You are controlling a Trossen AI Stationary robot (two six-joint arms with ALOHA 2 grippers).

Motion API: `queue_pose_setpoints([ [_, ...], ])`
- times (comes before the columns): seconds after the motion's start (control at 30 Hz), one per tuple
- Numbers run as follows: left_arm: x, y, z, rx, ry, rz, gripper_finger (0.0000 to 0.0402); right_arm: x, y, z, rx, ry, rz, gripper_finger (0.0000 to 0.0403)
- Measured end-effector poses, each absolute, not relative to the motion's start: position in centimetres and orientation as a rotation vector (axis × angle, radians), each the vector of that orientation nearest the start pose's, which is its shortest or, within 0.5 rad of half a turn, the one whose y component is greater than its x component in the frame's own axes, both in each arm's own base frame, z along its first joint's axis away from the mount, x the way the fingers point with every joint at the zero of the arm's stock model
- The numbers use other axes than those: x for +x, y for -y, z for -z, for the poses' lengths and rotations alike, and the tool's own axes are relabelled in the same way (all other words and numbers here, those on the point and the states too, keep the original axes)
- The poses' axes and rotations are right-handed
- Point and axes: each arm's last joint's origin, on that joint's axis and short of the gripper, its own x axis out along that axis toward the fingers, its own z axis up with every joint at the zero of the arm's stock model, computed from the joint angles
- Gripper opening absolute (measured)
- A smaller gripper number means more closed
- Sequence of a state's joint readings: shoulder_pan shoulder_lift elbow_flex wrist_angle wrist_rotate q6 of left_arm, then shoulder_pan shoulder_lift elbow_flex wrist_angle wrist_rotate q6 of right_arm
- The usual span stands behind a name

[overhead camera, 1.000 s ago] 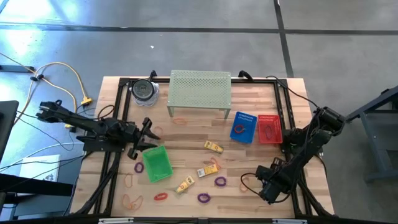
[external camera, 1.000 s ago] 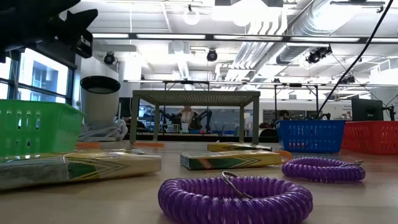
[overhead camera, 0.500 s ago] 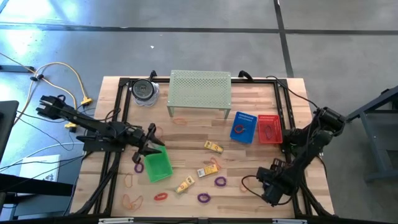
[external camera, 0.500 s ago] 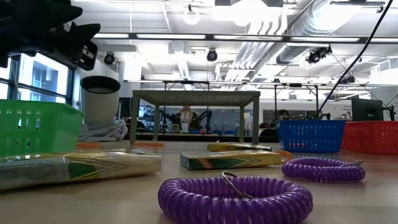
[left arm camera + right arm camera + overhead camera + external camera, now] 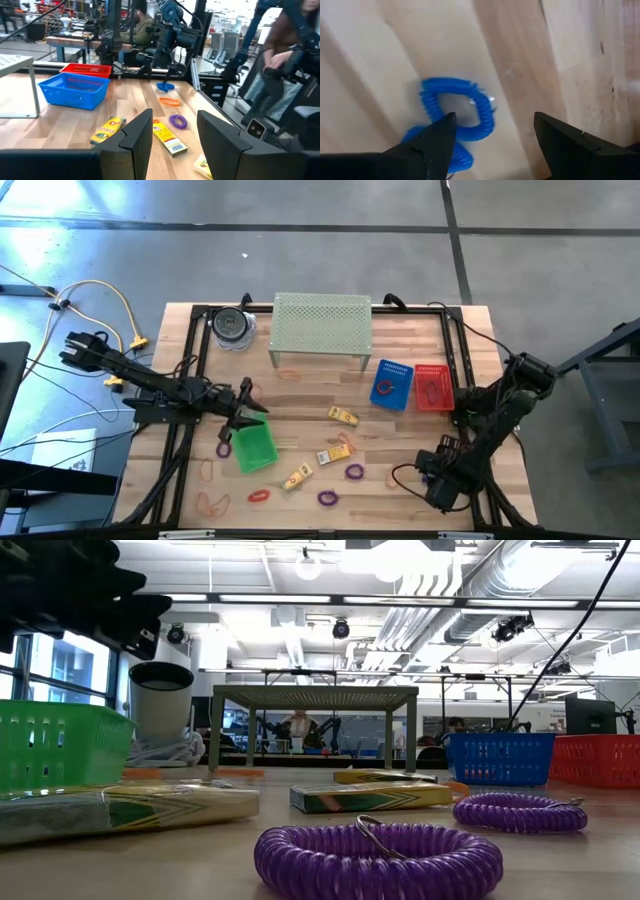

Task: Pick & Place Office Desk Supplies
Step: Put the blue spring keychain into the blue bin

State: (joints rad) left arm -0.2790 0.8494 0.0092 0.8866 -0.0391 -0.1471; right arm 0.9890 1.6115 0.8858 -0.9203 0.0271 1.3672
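Now my left gripper point(image 5: 246, 402) has slid in to hover over the green basket's point(image 5: 253, 445) far rim, jaws partly apart, holding nothing I can see. Well right of the basket, my right gripper point(image 5: 492, 132) hangs wide open over a blue coil loop point(image 5: 455, 122); that's probably my next pick.

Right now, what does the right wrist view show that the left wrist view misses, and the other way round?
Only the right wrist view shows up close how the blue coil loop lies twisted on the wood, with the right gripper open just above it. Only the left wrist view shows the blue basket, red basket, yellow packets and a purple loop. Both show the wooden table and their own open fingers.
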Motion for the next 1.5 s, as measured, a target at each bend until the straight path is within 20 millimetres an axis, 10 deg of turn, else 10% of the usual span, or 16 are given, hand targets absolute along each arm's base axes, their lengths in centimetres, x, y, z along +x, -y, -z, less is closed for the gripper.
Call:
queue_pose_setpoints([
  [0.5, 14.5, 4.0, -17.1, -0.162, 0.102, 0.24, 0.0151, 13.1, -19.7, -13.2, 0.348, -1.527, 0.408, 0.0226],
  [0.97, 14.6, 3.5, -17.3, -0.113, 0.125, 0.171, 0.0151, 13.0, -19.5, -12.7, 0.333, -1.521, 0.4, 0.002],
  [1.1, 14.7, 3.3, -17.3, -0.127, 0.129, 0.159, 0.0151, 13.0, -19.5, -12.7, 0.352, -1.508, 0.418, 0.0014],
  [1.5, 14.8, 2.0, -17.8, -0.096, 0.182, 0.073, 0.0151, 15.6, -19.5, -17.8, 0.189, -1.418, 0.447, 0.0006],
])
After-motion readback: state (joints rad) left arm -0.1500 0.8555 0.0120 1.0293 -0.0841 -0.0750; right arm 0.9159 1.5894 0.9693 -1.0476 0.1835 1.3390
